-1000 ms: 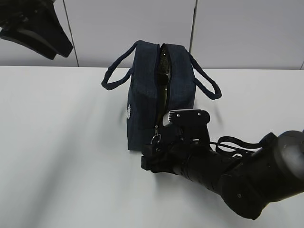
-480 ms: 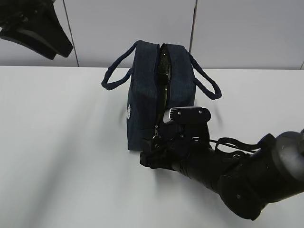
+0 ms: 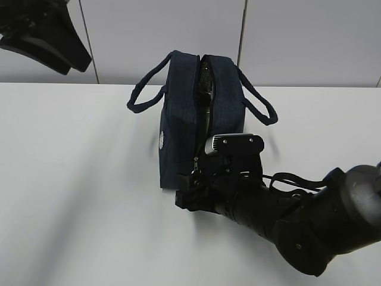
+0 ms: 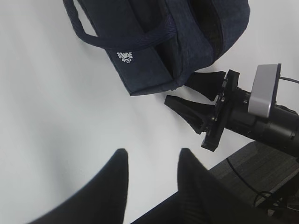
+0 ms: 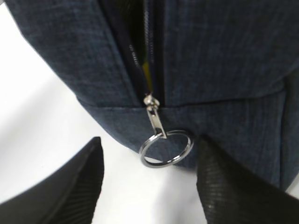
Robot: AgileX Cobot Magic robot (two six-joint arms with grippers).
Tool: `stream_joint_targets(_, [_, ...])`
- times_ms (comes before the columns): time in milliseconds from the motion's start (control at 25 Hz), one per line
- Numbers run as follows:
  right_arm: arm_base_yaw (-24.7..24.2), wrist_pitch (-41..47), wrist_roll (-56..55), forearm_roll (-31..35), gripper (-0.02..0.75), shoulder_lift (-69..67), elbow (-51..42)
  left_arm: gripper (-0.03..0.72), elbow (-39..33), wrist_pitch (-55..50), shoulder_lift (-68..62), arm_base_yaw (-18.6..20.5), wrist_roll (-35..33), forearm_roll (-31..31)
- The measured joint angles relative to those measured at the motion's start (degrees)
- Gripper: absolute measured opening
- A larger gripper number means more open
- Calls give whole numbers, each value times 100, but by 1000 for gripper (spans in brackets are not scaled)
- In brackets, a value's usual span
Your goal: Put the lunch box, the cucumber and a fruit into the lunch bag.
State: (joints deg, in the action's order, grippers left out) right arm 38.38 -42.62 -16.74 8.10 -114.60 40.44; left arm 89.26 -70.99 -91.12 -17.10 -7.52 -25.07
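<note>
The right end effector (image 5: 149, 172) is wide open and holds nothing. Its two black fingers (image 5: 70, 186) sit one on each side of the ring (image 5: 167, 148), which hangs between them without touching either. The ring hangs from a small metal zipper pull at the low end of the bag (image 3: 199, 116). Just above the pull the zipper is open, and a thin bit of yellow shows in the gap; it may be the fruit (image 5: 146, 70), but the view is too tight to be sure.

The bag is dark blue and stands upright on the white counter (image 3: 77, 196). Its top gapes open, and something dark lies inside. A loop handle sticks out on each side, and a small white logo (image 4: 124, 56) sits on one wall.

The left end effector (image 4: 152, 182) hangs high over the counter, well apart from the bag. Its fingers are partly open and hold nothing.
</note>
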Motion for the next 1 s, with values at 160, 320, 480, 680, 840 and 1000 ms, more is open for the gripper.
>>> stream_joint_targets(160, [0, 0, 0, 0, 468, 0, 0, 239, 0, 0, 0, 0, 0, 0])
stream_joint_targets(320, [0, 0, 0, 0, 440, 0, 0, 239, 0, 0, 0, 0, 0, 0])
stream_joint_targets(480, [0, 0, 0, 8, 337, 0, 0, 239, 0, 0, 0, 0, 0, 0])
stream_joint_targets(680, [0, 0, 0, 8, 271, 0, 0, 239, 0, 0, 0, 0, 0, 0])
stream_joint_targets(840, [0, 0, 0, 8, 263, 0, 0, 239, 0, 0, 0, 0, 0, 0])
stream_joint_targets(1000, [0, 0, 0, 8, 230, 0, 0, 239, 0, 0, 0, 0, 0, 0])
